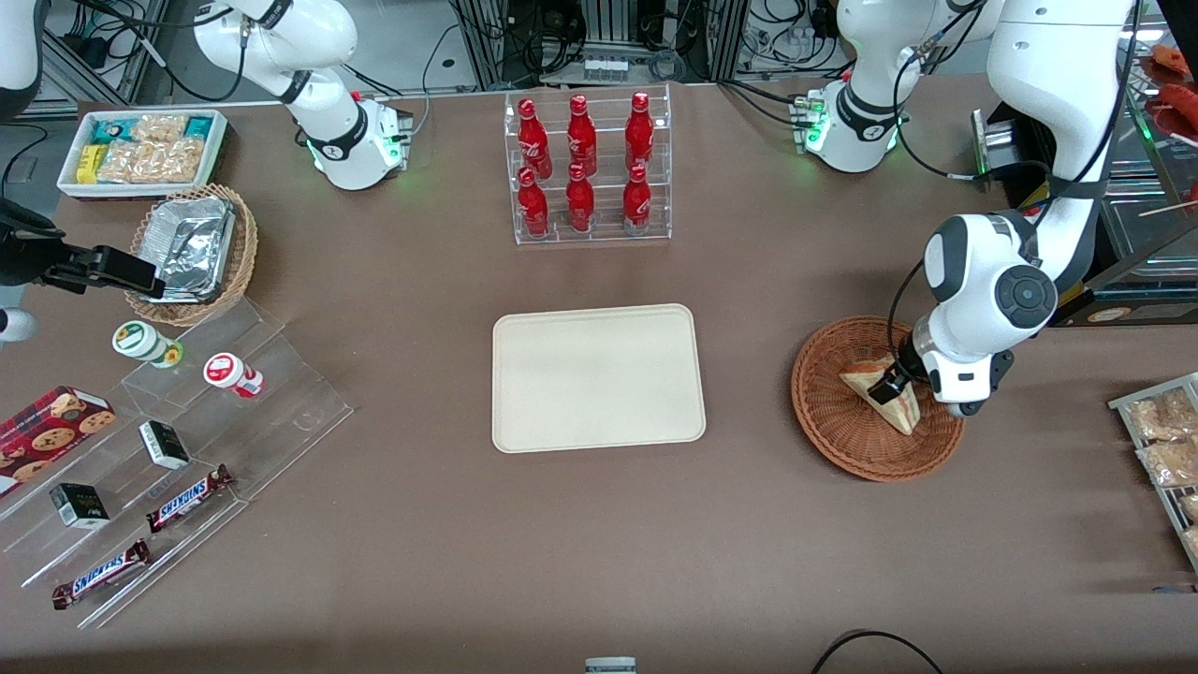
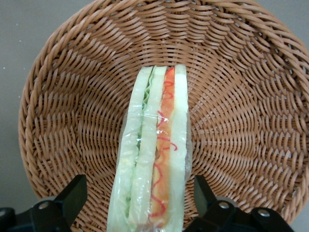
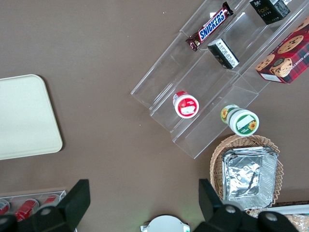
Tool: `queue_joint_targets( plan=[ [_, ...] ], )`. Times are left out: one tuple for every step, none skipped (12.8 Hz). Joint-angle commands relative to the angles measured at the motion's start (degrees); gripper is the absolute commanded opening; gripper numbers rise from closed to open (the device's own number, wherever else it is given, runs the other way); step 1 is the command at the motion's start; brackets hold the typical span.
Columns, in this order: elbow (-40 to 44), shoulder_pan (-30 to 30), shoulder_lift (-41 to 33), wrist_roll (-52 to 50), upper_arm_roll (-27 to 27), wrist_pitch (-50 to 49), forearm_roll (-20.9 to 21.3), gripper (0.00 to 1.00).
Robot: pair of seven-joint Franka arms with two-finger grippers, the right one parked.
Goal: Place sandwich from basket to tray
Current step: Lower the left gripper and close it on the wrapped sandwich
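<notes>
Front view. We log the hand [image 1: 887,384] above the basket [image 1: 833,421], right over the sandwich [image 1: 884,393], which lies in that basket directly beneath it. The tray [image 1: 599,376] sits well apart from the hand, toward the parked arm's end of the table [image 1: 599,562]; bare table lies between, so we judge nothing blocks the carry. A rack of red bottles [image 1: 590,168] stands clear of that line.

Left wrist view. The fingers [image 2: 72,195] stand spread wide, one either side of the sandwich [image 2: 154,159], not touching it, nothing held. We judge they straddle it for a squeeze across the bread faces. The basket wall [image 2: 251,72] rings the sandwich.

Right wrist view. Nothing of the task but a tray corner [image 3: 24,121].
</notes>
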Motion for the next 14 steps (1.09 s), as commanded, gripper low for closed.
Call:
queue_joint_targets(
  plan=[
    [-0.4, -0.5, 0.2, -1.3, 0.1, 1.5, -0.6, 0.51],
    [-0.4, -0.5, 0.2, -1.6, 0.1, 1.5, -0.6, 0.18],
    [-0.3, -0.5, 0.2, -2.5, 0.1, 1.4, -0.6, 0.00],
    [-0.3, -0.5, 0.2, -2.5, 0.1, 1.2, -0.6, 0.00],
    [-0.3, -0.5, 0.1, -2.5, 0.1, 1.0, -0.6, 0.00],
    [-0.1, -0.5, -0.1, -2.4, 0.1, 0.8, -0.6, 0.00],
    [0.2, -0.6, -0.4, -2.1, 0.1, 0.5, -0.5, 0.00],
    [0.4, -0.6, -1.0, -1.6, 0.1, 0.1, -0.4, 0.00],
    [1.0, -1.0, -1.5, -1.3, 0.1, -1.0, -0.2, 0.00],
    [2.5, -2.0, -1.9, -1.2, 0.1, -3.4, -0.1, 0.00],
    [4.5, -2.3, -2.0, -1.2, 0.1, -6.9, 0.3, 0.00],
    [7.3, -4.0, -2.2, -1.1, 0.1, -11.3, 0.4, 0.00],
    [10.2, -4.9, -2.2, -0.7, 0.1, -15.5, 0.6, 0.00],
    [12.8, -5.8, -1.8, 1.7, 0.1, -19.4, 0.9, 0.00]
  ],
)
